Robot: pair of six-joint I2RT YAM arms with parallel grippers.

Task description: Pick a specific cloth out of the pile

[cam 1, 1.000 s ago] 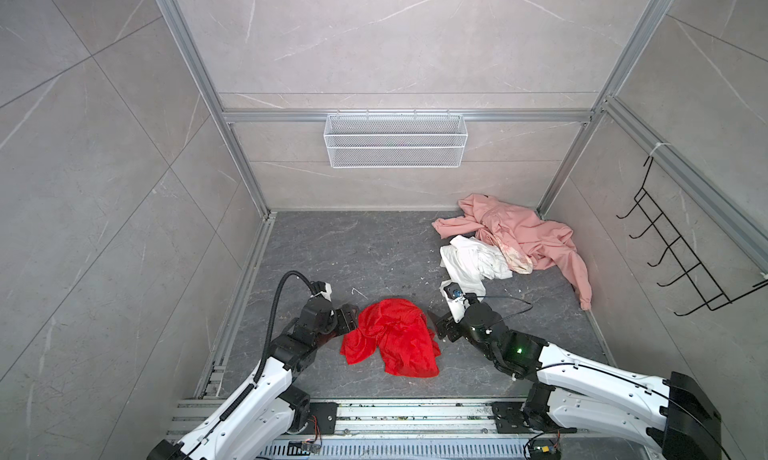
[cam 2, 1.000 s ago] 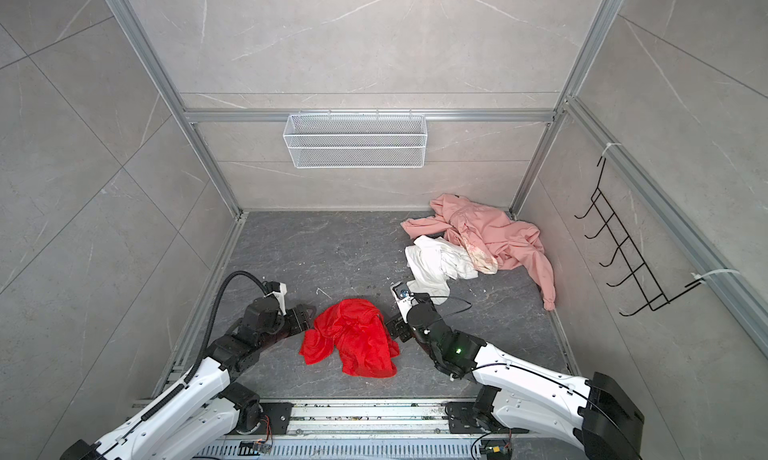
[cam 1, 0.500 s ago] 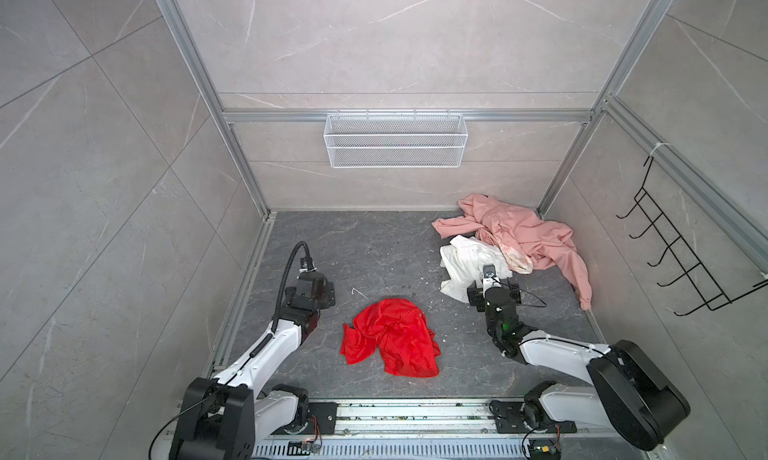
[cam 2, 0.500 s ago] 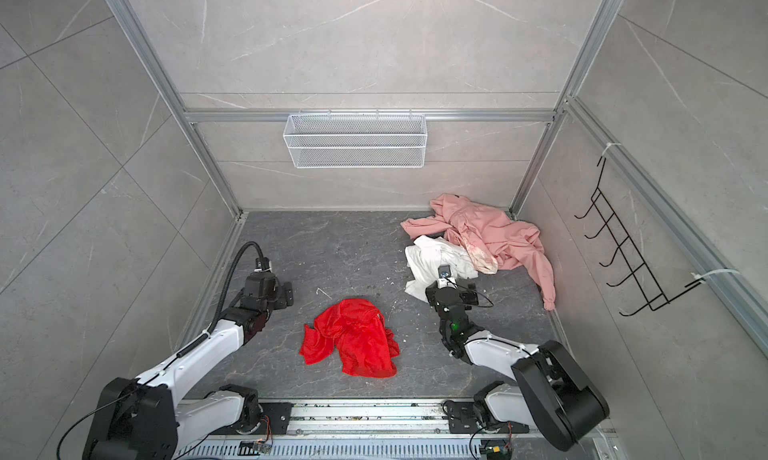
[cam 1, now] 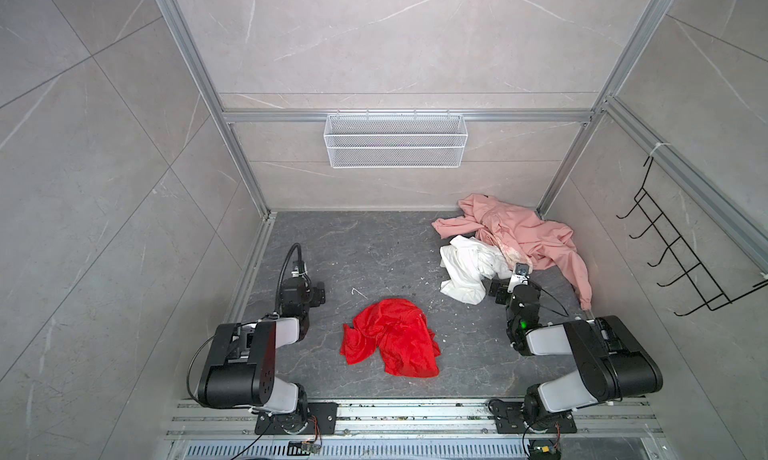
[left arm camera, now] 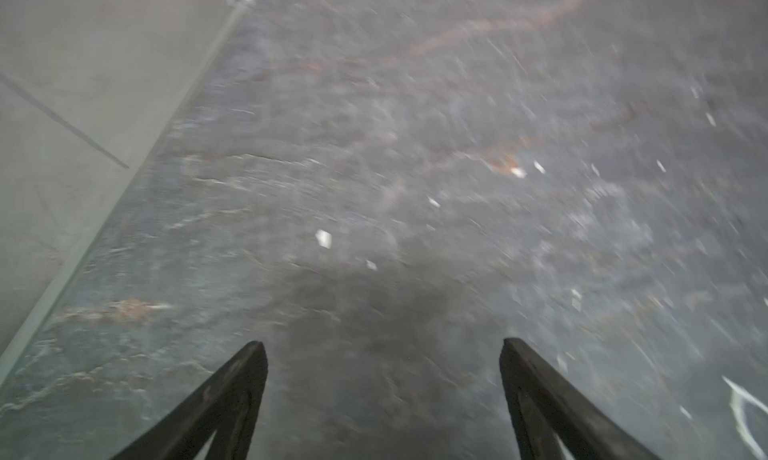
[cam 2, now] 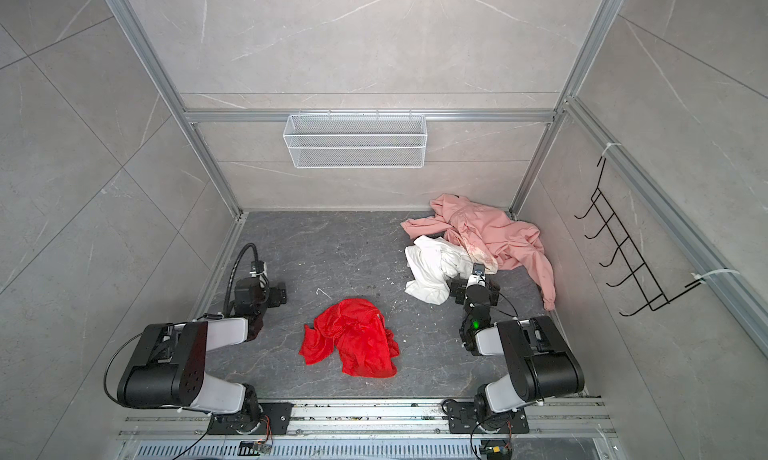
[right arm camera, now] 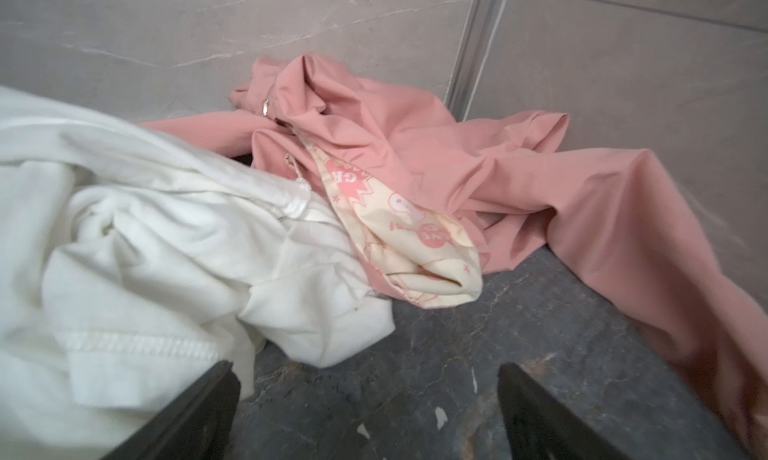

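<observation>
The cloth (cam 1: 390, 339) (cam 2: 351, 337), bright red and crumpled, lies alone on the dark floor between my two arms, touched by neither. The pile sits in the back right corner: a pale pink garment (cam 1: 523, 237) (right arm camera: 478, 163) with a white garment (cam 1: 467, 271) (right arm camera: 137, 246) in front of it. My left gripper (cam 1: 305, 289) (left arm camera: 383, 343) is over bare floor near the left wall, jaws wide apart and empty. My right gripper (cam 1: 511, 287) (right arm camera: 365, 368) stands open just before the pile. One of its fingers is next to the white garment's hem, and only floor lies between the jaws.
A white wire basket (cam 1: 395, 146) hangs on the back wall and a black hook rack (cam 1: 681, 262) on the right wall. Small white scraps (cam 1: 357, 291) dot the floor. Aluminium frame posts (cam 1: 249, 179) stand in the corners, and a rail (cam 1: 415, 416) runs along the front.
Both grippers have drawn away from the red cloth's sides and the arms have folded back. The left gripper has opened wider. The right one now faces the pile. The cloth has stayed put.
</observation>
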